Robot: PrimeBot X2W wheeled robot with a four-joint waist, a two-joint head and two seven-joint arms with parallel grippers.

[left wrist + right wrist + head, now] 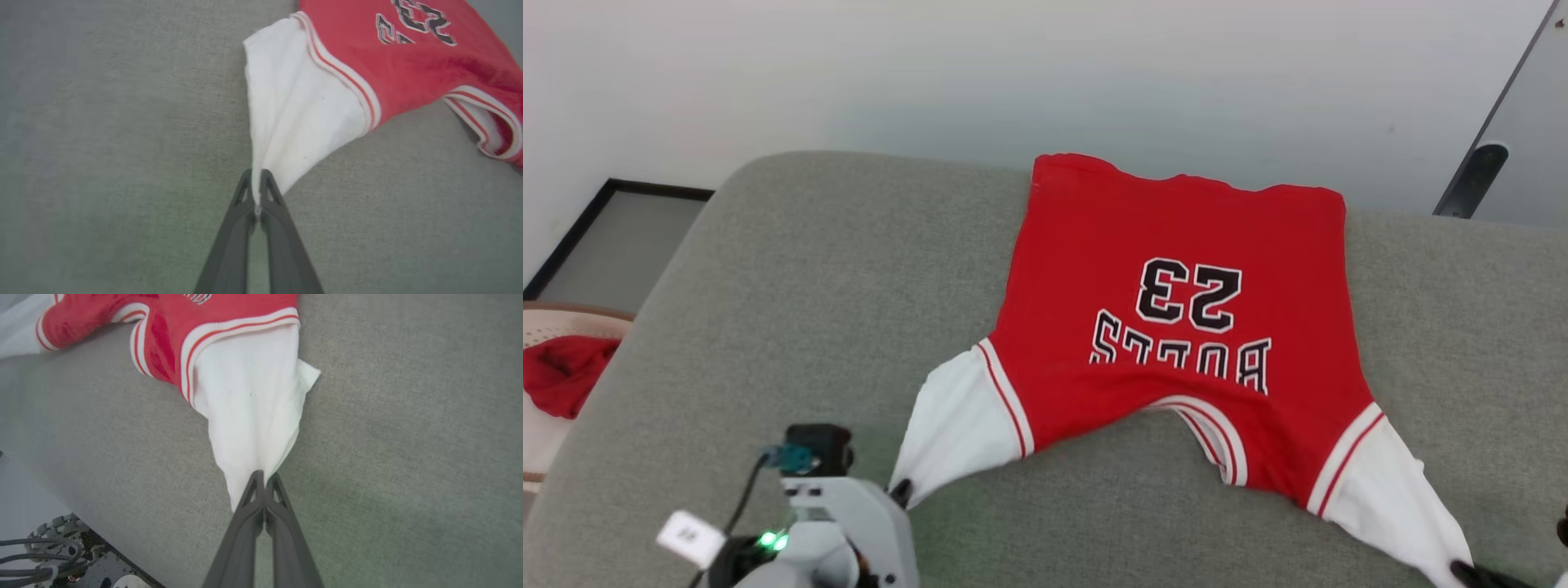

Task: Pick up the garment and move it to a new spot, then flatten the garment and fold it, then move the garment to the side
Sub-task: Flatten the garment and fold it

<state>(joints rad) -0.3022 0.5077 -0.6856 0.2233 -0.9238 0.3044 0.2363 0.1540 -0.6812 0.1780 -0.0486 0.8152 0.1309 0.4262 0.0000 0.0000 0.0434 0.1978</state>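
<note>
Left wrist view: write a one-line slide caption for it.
Left pincer shut on the garment at its white sleeve tip, over a grey cushion.

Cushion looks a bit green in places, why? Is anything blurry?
Head view: a green light on the left arm probably tints the cushion nearby. Left wrist view: the garment lettering is slightly soft. Right wrist view: soft light, no glare.

Right gripper (264, 478) fingers (245, 514) tight on white sleeve of the garment (249, 408), over grey cushion (408, 457)

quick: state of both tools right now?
Left tool: closed on the garment, pinching a white sleeve tip.
Right tool: closed on the garment, pinching the other white sleeve tip.
</note>
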